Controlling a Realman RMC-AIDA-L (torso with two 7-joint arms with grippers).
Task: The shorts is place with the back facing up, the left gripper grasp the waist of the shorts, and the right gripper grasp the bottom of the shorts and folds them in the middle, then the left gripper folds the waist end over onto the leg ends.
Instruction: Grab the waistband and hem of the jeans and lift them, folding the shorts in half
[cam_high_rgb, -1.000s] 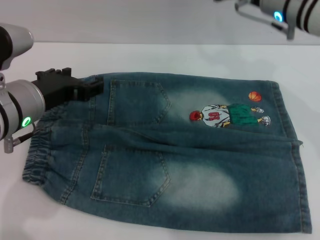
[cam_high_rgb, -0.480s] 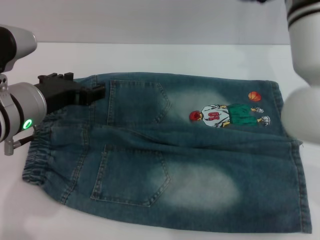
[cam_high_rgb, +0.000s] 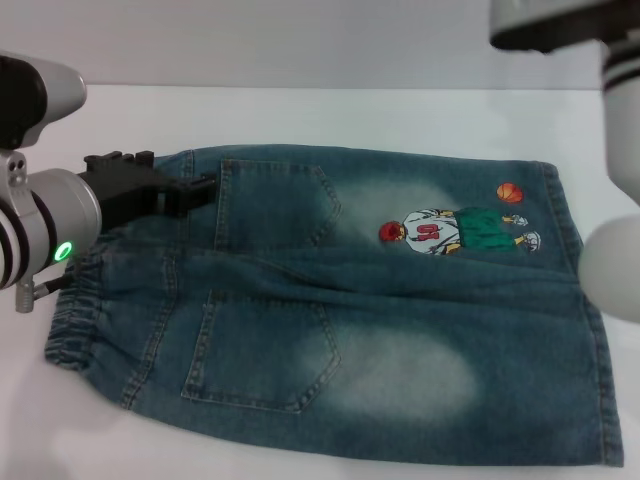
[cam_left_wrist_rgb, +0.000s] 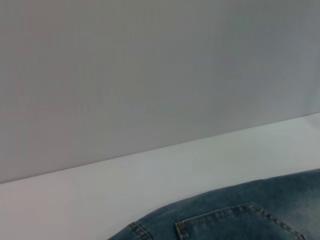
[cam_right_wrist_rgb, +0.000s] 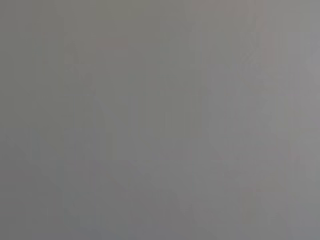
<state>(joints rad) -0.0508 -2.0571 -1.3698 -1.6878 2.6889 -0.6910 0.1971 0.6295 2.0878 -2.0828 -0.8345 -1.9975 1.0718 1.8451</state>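
Head view: shorts (cam_high_rgb: 350, 310) flat on a white table (cam_high_rgb: 300, 115), back up, two patch pockets showing, still unfolded.
Left gripper (cam_high_rgb: 195, 184): black claw low at the far waist corner, tips over the denim beside the upper pocket; not pinched on cloth; whether apart or closed, cannot tell.
Waist (cam_high_rgb: 75, 310): ruffled elastic band running from the claw toward the near table edge.
Leg ends (cam_high_rgb: 590, 330): well away from the claw, at the opposite end of the garment, flat hems side by side.
Right gripper: not visible; only the silver-white arm (cam_high_rgb: 615, 130) raised above the hem end, near the orange ball print (cam_high_rgb: 510, 192).
Left wrist view: edge of denim and a pocket top just below, bare table beyond; own fingers out of shot.
Right wrist view: blank grey, nothing to read.
Step in hand, as judged: taking hold of the waist while the other arm rises away from the cloth.
Doing it well: bite both layers of the band at the corner, wait for the hem grip, then lift both ends level so the lengthwise fold lands on the centre seam.
Writing: figure in a red-and-white jersey (cam_high_rgb: 430, 234); number too small to read; no brand label seen.
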